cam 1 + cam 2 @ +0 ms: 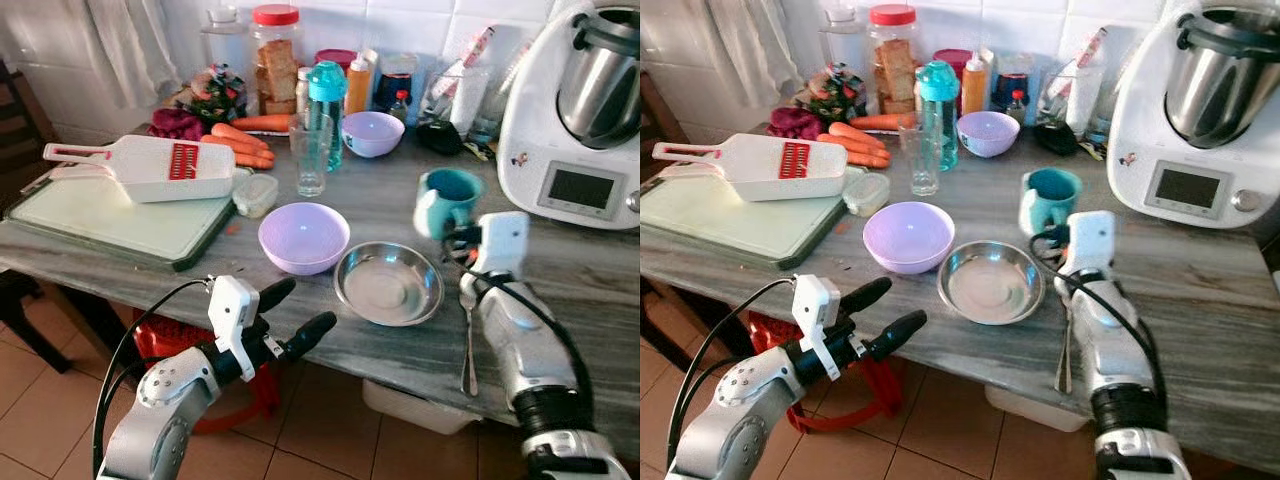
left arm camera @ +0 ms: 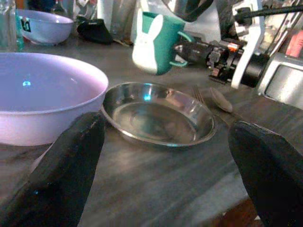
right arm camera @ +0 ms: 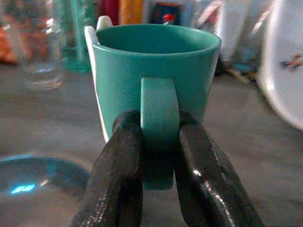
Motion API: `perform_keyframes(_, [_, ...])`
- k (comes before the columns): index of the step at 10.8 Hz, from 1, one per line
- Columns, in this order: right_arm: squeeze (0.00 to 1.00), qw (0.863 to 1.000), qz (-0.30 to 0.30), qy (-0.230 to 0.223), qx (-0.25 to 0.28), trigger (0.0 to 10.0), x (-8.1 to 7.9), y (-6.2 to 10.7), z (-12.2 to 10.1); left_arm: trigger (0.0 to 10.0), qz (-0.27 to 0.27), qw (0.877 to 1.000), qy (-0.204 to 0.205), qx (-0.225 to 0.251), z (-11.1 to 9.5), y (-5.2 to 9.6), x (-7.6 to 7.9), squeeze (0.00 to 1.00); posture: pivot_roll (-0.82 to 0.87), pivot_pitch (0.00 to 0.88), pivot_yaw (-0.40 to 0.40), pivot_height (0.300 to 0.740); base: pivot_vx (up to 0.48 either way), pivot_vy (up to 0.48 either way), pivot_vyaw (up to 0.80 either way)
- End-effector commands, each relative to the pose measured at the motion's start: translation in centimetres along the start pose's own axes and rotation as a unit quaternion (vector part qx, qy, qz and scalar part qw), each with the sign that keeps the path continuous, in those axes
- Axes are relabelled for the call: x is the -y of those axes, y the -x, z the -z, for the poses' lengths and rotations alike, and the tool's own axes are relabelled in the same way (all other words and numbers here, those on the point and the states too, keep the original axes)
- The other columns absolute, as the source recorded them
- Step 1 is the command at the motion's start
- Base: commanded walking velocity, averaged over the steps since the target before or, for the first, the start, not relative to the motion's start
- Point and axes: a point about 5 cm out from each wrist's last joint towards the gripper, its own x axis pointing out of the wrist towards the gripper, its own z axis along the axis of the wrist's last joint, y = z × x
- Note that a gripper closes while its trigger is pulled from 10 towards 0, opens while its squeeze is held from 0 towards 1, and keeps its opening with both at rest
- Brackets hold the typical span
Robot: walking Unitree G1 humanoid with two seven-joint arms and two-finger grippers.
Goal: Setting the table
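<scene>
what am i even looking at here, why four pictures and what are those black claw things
It is a humanoid robot with two silver arms, each ending in a gripper of two black fingers. The two wide pictures come from the two eyes of a camera on its head, looking down at a grey counter. The other two come from cameras on its wrists, looking along the fingers.

The right gripper is shut on the handle of a teal mug; its wrist view shows the fingers pinching that handle. The left gripper is open, at the counter's near edge, pointing at a steel dish and a lilac bowl.

A spoon lies beside the dish. Further back are a cutting board with a slicer, carrots, a glass, bottles and a kitchen machine.
</scene>
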Motion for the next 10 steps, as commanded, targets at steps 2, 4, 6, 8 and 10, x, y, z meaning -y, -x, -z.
perform_keyframes(2, [0.0,1.0,-0.015,-0.003,0.005,10.0,-0.5,-0.5,0.0,10.0,0.009,1.0,-0.009,0.0,-0.5,0.1,0.3,0.0,0.09,0.0,-0.008,0.74,0.0,0.0,0.0])
perform_keyframes(4, [0.0,1.0,-0.013,-0.003,0.001,10.0,-0.5,-0.5,0.6,10.0,0.009,1.0,-0.009,-0.001,-0.5,0.2,0.4,0.0,0.1,0.0,-0.004,0.74,0.0,0.0,0.0])
perform_keyframes(6, [0.11,1.0,-0.009,0.001,-0.003,10.0,-0.2,-0.3,1.2,10.0,0.013,1.0,-0.007,-0.001,-0.5,0.1,0.5,0.0,0.09,0.0,-0.005,0.74,0.0,0.0,0.0])
perform_keyframes(8, [0.55,1.0,-0.001,0.01,-0.01,10.0,0.4,-0.1,1.6,10.0,0.015,1.0,-0.006,0.0,-0.5,-0.1,0.6,0.0,0.09,0.0,-0.007,0.74,0.0,0.0,0.0])
perform_keyframes(10, [1.0,1.0,-0.001,0.011,-0.01,10.0,0.6,0.0,1.9,10.0,0.014,1.0,-0.005,0.001,-0.5,-0.3,0.6,0.0,0.09,0.0,-0.01,0.74,0.0,0.0,0.0])
